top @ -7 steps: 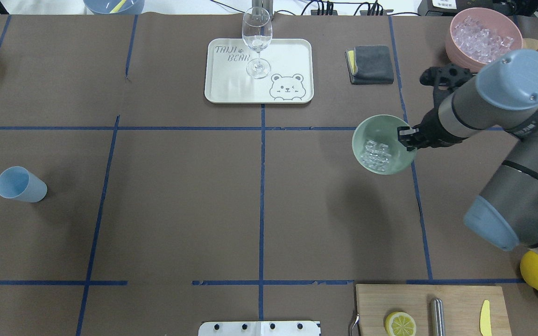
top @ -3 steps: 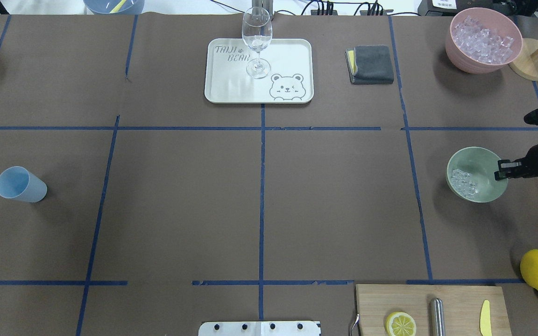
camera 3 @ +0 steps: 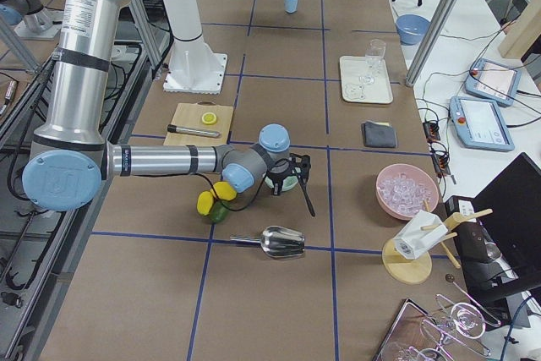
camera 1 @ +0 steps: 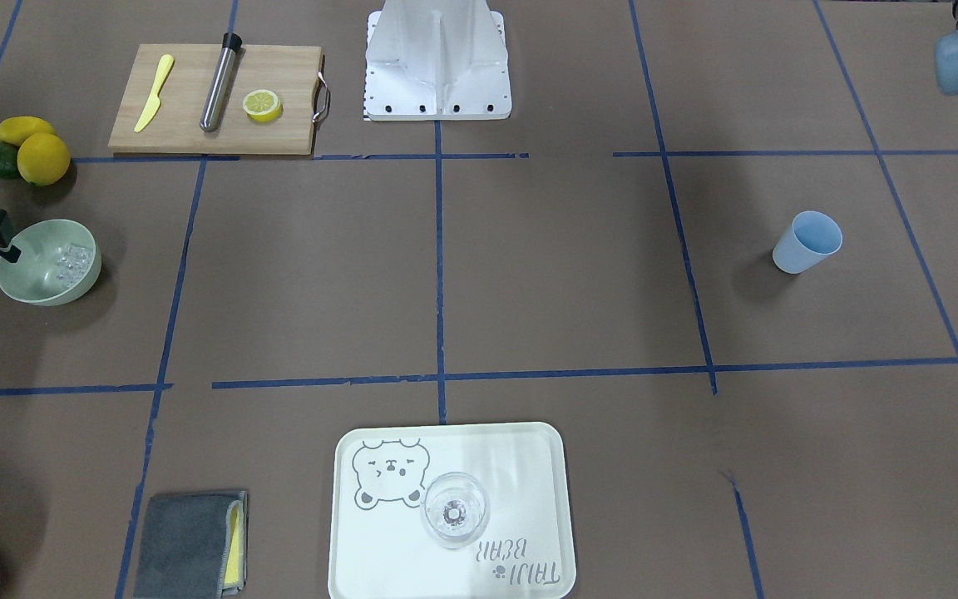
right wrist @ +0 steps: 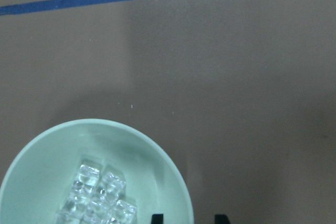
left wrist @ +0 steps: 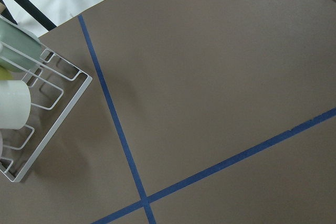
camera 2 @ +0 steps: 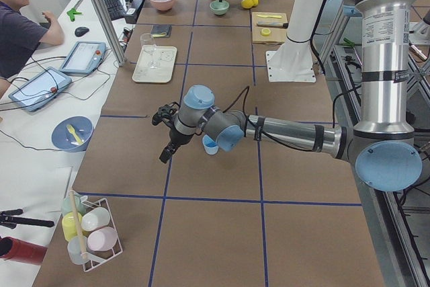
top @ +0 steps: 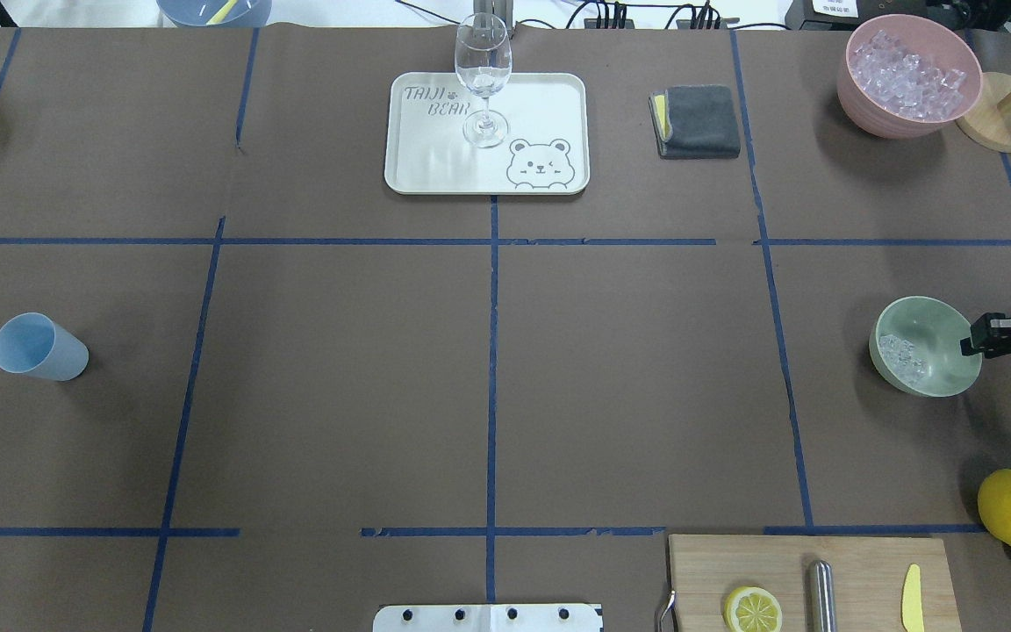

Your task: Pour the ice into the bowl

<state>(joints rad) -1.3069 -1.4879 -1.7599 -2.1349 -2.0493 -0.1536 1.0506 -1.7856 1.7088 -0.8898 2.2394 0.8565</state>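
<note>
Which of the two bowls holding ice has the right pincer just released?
The round pale sage-green bowl, just released at its rim by the right pincer; the fuller pink bowl stands untouched.

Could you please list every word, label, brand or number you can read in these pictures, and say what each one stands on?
"TAIJI BEAR": printed beside a winking bear drawing on the white rectangular tray under the clear stemmed wine glass; upside down in the front-facing view.
Small white lettering on the right arm's grey tube in the exterior right view: too small to read.
Screens of the tablets on the side desk: too blurred to read.
</note>
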